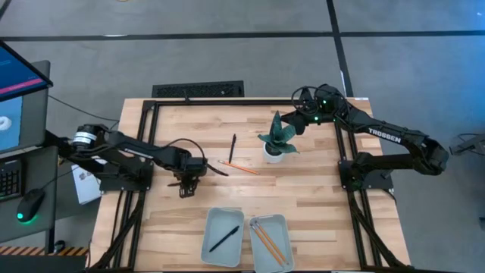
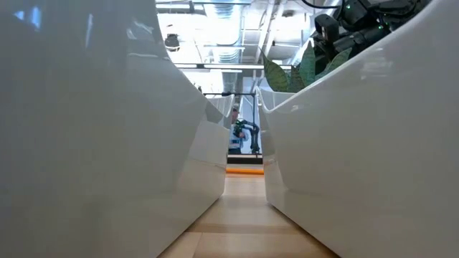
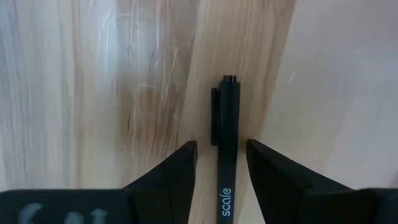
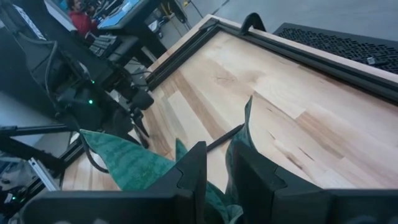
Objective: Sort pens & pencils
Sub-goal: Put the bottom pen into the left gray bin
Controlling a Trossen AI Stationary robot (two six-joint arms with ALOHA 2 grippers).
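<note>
Two arms work over the wooden table (image 1: pixel 303 205). At the far left, off the table's edge, sit a monitor (image 1: pixel 19 98) and a mouse (image 1: pixel 29 205) with a green light. The left gripper (image 1: pixel 187 182) hangs low over the boards at the left-centre, its fingers (image 3: pixel 180 171) narrowly parted on either side of a black pen (image 3: pixel 227 143) that lies flat on the wood; whether the pads press it cannot be told. Just right of that gripper an orange pencil (image 1: pixel 241 166) lies slanted on the table, and a second black pen (image 1: pixel 233 149) lies nearly upright in the picture just beyond it, their near ends close together. Toward the front edge stand two pale trays side by side: the left tray (image 1: pixel 214 227) holds one black pen (image 1: pixel 224 240), the right tray (image 1: pixel 282 227) holds orange pencils (image 1: pixel 267 241). Right of the loose pen stands a small green plant in a white pot (image 1: pixel 276 140), between the loose sticks and the right arm. The right gripper (image 1: pixel 307 115) hovers just behind the plant, its fingers (image 4: pixel 193 168) a narrow gap apart with nothing between them but leaves in the foreground. In the low view the tray walls (image 2: pixel 358 143) block nearly everything.
</note>
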